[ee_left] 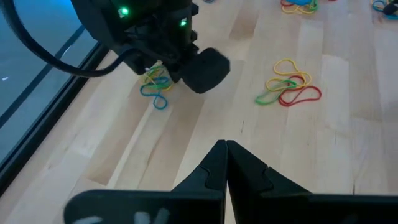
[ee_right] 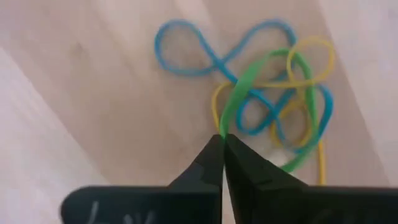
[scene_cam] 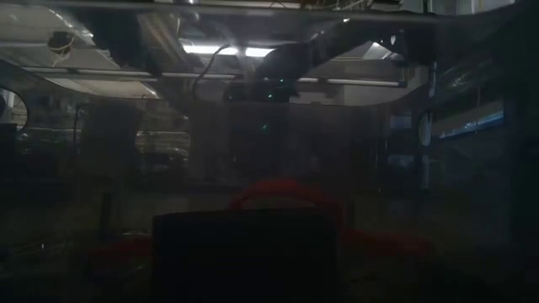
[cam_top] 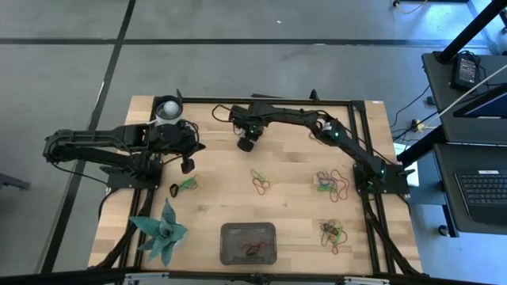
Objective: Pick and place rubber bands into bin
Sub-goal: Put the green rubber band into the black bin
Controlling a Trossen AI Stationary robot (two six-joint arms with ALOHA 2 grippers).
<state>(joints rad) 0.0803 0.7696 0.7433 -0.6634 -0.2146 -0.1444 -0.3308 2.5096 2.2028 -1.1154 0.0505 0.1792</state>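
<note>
Rubber bands lie in several small clusters on the wooden table: one (cam_top: 188,184) near the left gripper, one (cam_top: 260,182) at mid-table, and two on the right (cam_top: 333,184) (cam_top: 333,232). A blue, yellow and green cluster (ee_right: 267,106) lies under my right gripper (ee_right: 222,138), which is shut on a green band. In the high view that gripper (cam_top: 247,142) hides this cluster. The dark grey bin (cam_top: 248,243) sits near the table's near edge with a few bands in it. My left gripper (ee_left: 225,146) (cam_top: 188,165) is shut and touches nothing. My right gripper pinches one green rubber band (ee_right: 231,112) between its two fingertips, coming from above and pointing down. The band curves in a wide loop from the fingertips over the cluster. Its far end (ee_right: 305,68) still lies tangled with the blue and yellow bands on the table.
A white round cup (cam_top: 167,109) stands near the table's far left corner. A teal spiky plant shape (cam_top: 162,231) lies near the near left corner. The left wrist view shows the right gripper (ee_left: 168,43) and a yellow, green and red cluster (ee_left: 289,87) beyond it.
</note>
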